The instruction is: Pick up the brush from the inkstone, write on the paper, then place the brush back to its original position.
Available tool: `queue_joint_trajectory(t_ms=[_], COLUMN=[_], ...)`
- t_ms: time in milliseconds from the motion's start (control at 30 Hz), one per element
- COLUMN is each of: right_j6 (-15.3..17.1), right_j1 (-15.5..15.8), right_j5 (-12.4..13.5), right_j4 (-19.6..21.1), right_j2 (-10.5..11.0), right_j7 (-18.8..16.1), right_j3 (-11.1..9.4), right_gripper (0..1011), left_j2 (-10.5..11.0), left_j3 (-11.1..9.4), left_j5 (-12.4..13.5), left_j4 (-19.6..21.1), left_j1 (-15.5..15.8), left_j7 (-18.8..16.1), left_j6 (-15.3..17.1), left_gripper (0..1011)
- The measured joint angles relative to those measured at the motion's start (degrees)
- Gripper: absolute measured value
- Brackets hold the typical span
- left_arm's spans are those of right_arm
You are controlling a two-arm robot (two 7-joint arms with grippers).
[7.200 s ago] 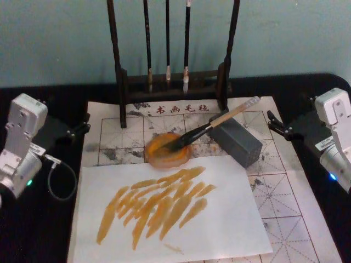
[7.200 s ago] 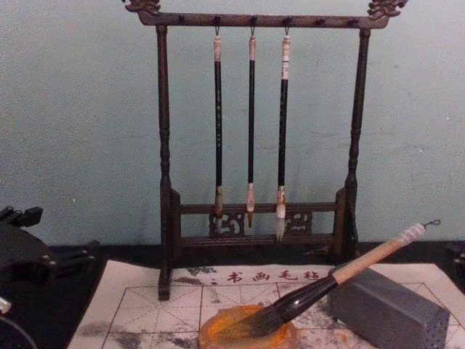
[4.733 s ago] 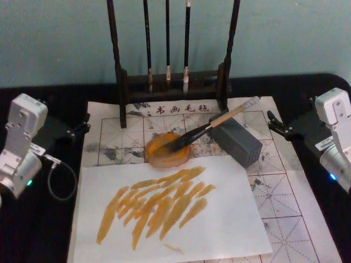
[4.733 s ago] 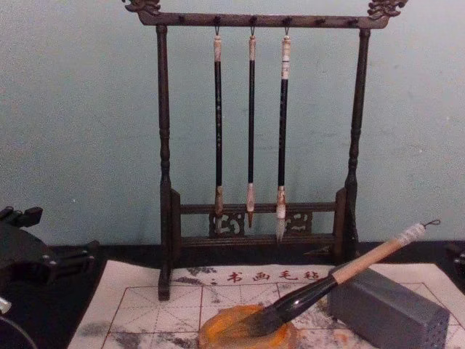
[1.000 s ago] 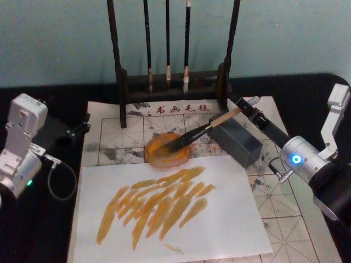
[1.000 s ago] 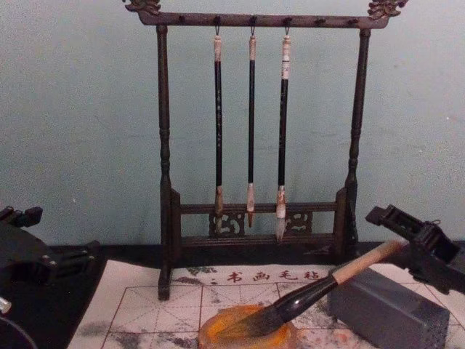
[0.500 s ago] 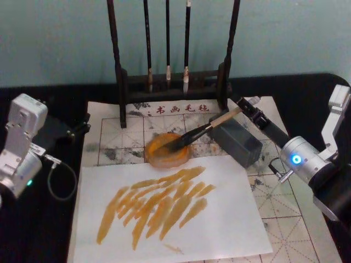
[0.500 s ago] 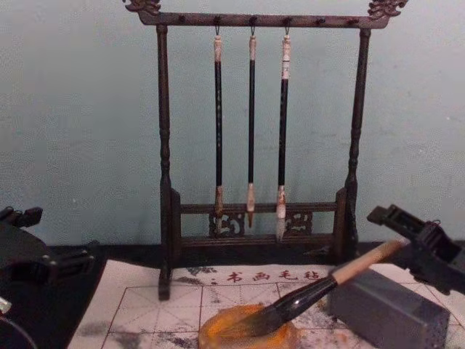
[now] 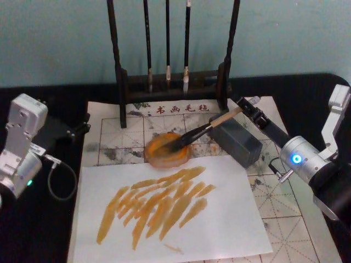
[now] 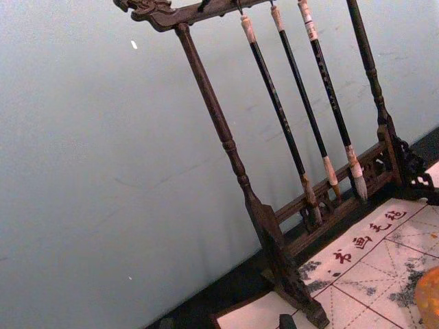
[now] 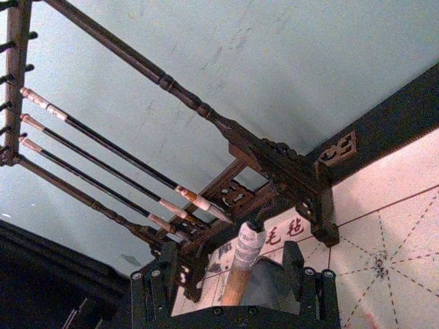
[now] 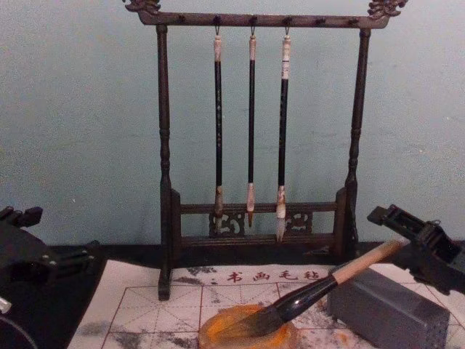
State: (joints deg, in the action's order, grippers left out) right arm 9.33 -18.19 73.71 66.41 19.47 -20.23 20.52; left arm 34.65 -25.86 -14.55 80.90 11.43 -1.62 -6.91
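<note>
The brush (image 9: 205, 127) lies slanted. Its dark tip sits in the orange inkstone (image 9: 158, 158) and its tan handle runs out toward 2 o'clock, propped on the top edge of the grey block (image 9: 241, 143) that sits at 3 o'clock of the dish.

The right gripper (image 9: 245, 105) is at the handle's upper end, near the white cap. It is open, with one of its fingers (image 11: 296, 264) on each side of the wood and a gap showing on both sides, so it has hold of nothing yet. The left gripper (image 9: 81, 127) is parked at 9 o'clock by the edge of the gridded paper (image 9: 107, 134), and it is open.

The brush looks light and stiff, but the handle is round and smooth, so it could roll or twist in a loose pinch. The bristles are soft and loaded with orange wash, and they would likely drip or smear if swung. The bare tan wood just below the cap seems the best place to hold, not the cap or its loop. A grip that far up leaves a long lever, so the close should be firm and square across the handle.
</note>
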Motion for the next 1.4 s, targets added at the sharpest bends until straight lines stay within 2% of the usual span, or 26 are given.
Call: queue_joint_trajectory(t_ms=[1100, 1233, 1333, 1367, 1400], right_j6=[0.0, 0.0, 0.0, 0.0, 0.0], right_j1=[0.06, 0.06, 0.06, 0.06, 0.06], right_j5=[-0.26, -0.26, -0.26, -0.26, -0.26], right_j4=[0.01, 0.0, 0.01, 0.0, 0.01], right_j2=[-0.06, -0.06, -0.05, -0.05, -0.06], right_j7=[-0.11, -0.11, -0.11, -0.11, -0.11], right_j3=[-0.08, -0.08, -0.08, -0.08, -0.08], right_gripper=[1000, 953, 869, 869, 820], left_j2=[0.0, 0.0, 0.0, 0.0, 0.0], left_j3=[0.0, 0.0, 0.0, 0.0, 0.0], left_j5=[0.0, 0.0, 0.0, 0.0, 0.0], left_j4=[0.0, 0.0, 0.0, 0.0, 0.0], left_j1=[0.0, 0.0, 0.0, 0.0, 0.0], left_j7=[0.0, 0.0, 0.0, 0.0, 0.0], left_j6=[0.0, 0.0, 0.0, 0.0, 0.0], left_gripper=[1001, 1001, 1001, 1001, 1001])
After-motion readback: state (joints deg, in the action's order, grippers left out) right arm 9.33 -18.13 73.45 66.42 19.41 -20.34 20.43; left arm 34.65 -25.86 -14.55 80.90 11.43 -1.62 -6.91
